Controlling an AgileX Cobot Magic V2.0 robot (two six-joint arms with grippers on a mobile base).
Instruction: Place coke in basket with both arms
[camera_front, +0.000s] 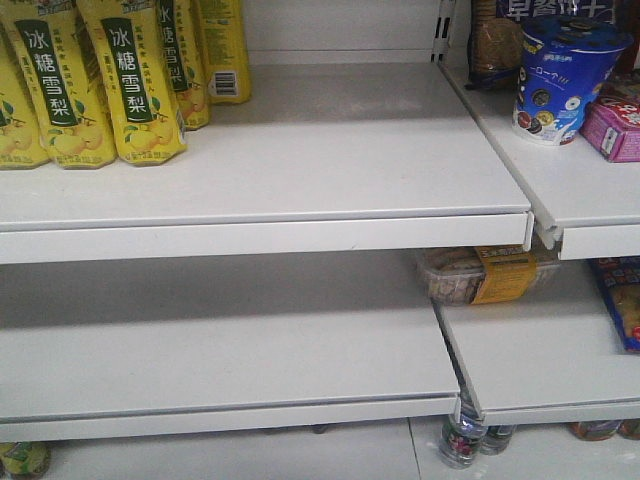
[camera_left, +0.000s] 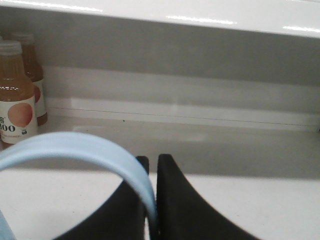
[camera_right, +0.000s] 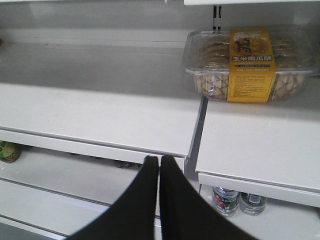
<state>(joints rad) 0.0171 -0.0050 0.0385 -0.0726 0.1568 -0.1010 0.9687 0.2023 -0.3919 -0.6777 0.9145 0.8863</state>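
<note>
Left tool (camera_left: 152, 200): black pointed fingers pressed together on the light blue handle (camera_left: 75, 147) of the basket, a smooth plastic band arcing from the lower left edge of the left wrist frame down into the jaws. Basket body is out of frame; only the handle shows. No coke visible in any view.

Right tool (camera_right: 159, 172): black tips touching, jaws closed, nothing between them, bottom centre of the right wrist frame, in front of the white shelves (camera_right: 100, 115).

Containers:
- Clear plastic tray (camera_right: 250, 62), upper right of right wrist view, holds pale biscuits; yellow paper band across it with Chinese text, "玉米南瓜酥" readable. Same tray sits under the upper shelf at centre right of the front view.
- Yellow drink cartons (camera_front: 130, 80), upper left of front view, green panel reading "冰糖雪梨", pear graphics.
- Blue round tub (camera_front: 560, 75), upper right of front view, cookie pictures on it; text too small to read. Pink box (camera_front: 612, 130) just beside it.
- Two juice bottles (camera_left: 15, 95), left edge of left wrist view, amber liquid, white label with a peach and "100".
- Small clear bottles (camera_right: 237, 200) under the lowest shelf, lower right of right wrist view; labels unreadable.

Shelves are smooth white metal, glossy at the front lip.
</note>
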